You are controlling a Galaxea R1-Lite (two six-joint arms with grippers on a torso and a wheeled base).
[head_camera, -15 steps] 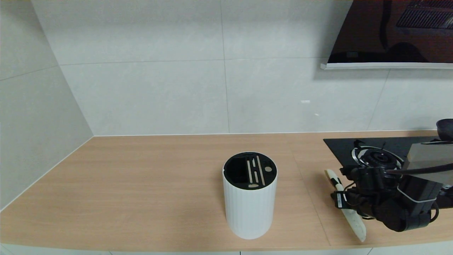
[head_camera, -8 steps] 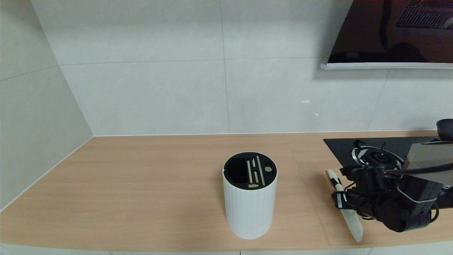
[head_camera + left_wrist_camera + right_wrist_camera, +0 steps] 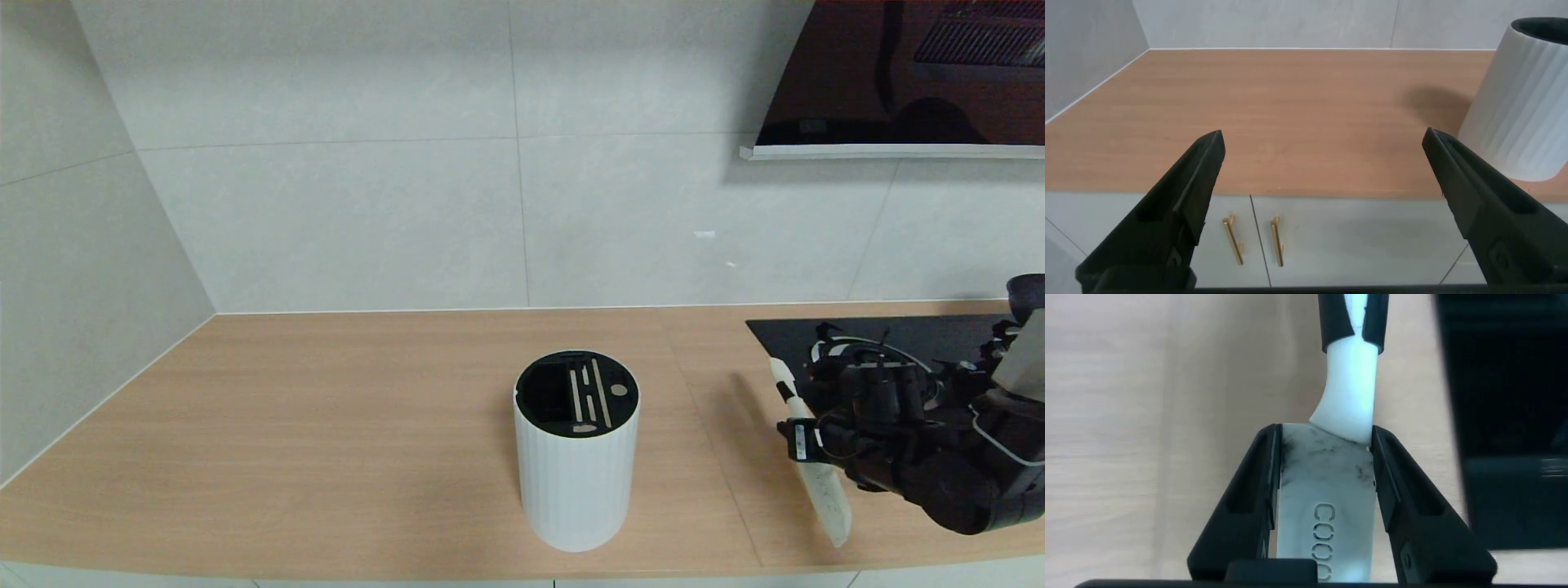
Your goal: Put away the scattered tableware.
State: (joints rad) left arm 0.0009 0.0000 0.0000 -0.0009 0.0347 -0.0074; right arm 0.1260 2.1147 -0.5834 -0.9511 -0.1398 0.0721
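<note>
- Left gripper (image 3: 1323, 147): held low in front of the countertop (image 3: 326, 425), at about the level of its front edge. Fingers spread wide, nothing between them. Cabinet handles (image 3: 1234, 239) are visible below.
- Right gripper (image 3: 1327, 445): at the right front of the countertop, pinching the white knife (image 3: 824, 490). The jaws are pressed on the flat blade, just short of where it joins the handle.
- Knife attitude: blade tip points to the front edge, the black-banded handle to the wall. Its shadow falls apart from it on the wood, so it appears to be off the surface.
- Knife holder (image 3: 576, 474): a white ribbed cylinder standing upright mid-counter, well apart from the knife. Its top has one wide opening and several narrow slots, and nothing protrudes from it.
- Hob (image 3: 784, 335): set into the countertop behind the right gripper. The range hood (image 3: 898, 82) is on the wall above it.
- Assessment: the knife is gripped but not yet stowed. It has to be carried to the holder, turned blade-down and slotted in. No other loose tableware was noted.
</note>
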